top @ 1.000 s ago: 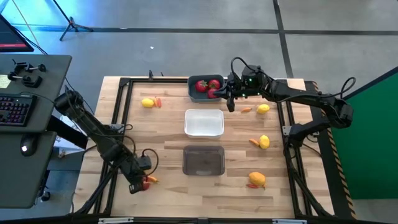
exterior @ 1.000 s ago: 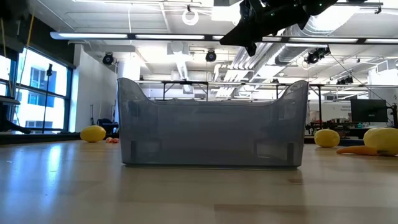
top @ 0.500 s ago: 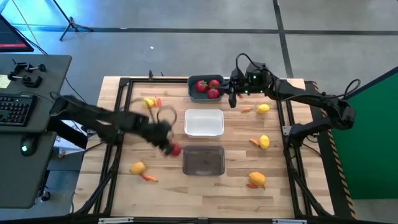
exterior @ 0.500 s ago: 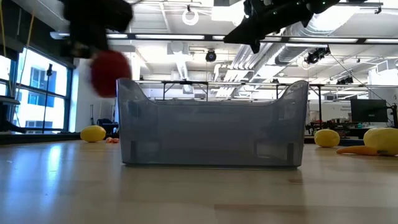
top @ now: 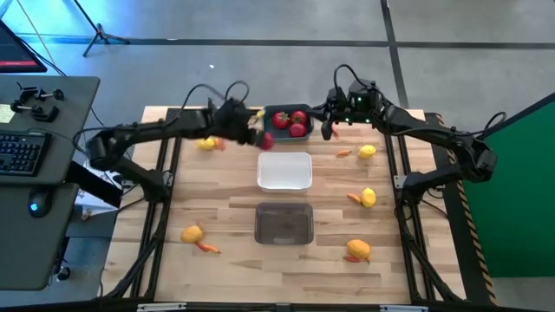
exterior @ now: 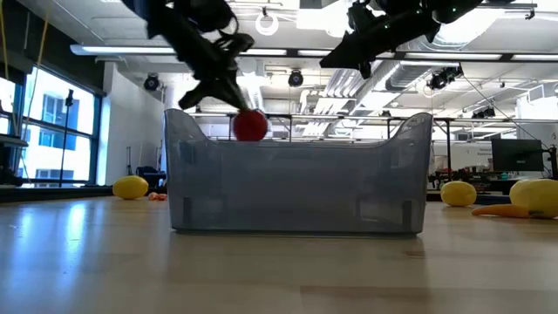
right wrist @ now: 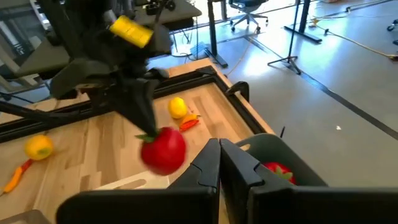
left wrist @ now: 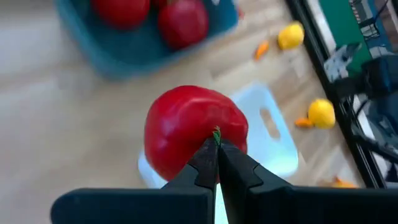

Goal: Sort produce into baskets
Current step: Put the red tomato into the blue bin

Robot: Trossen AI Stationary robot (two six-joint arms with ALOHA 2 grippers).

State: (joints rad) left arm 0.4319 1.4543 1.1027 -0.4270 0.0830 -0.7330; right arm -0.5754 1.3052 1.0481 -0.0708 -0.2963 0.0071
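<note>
Left gripper (top: 257, 136) above wooden table (top: 217, 191)

Red strawberry (top: 267, 139) in air, just beside dark blue-grey basket (top: 270, 131), which contains three red strawberries (top: 290, 120). White basket (top: 284, 171) mid-table; translucent grey basket (top: 284, 224) nearer front edge. Lemons (top: 368, 198) and orange carrots (top: 344, 153) scattered loose on table, both sides.
</note>
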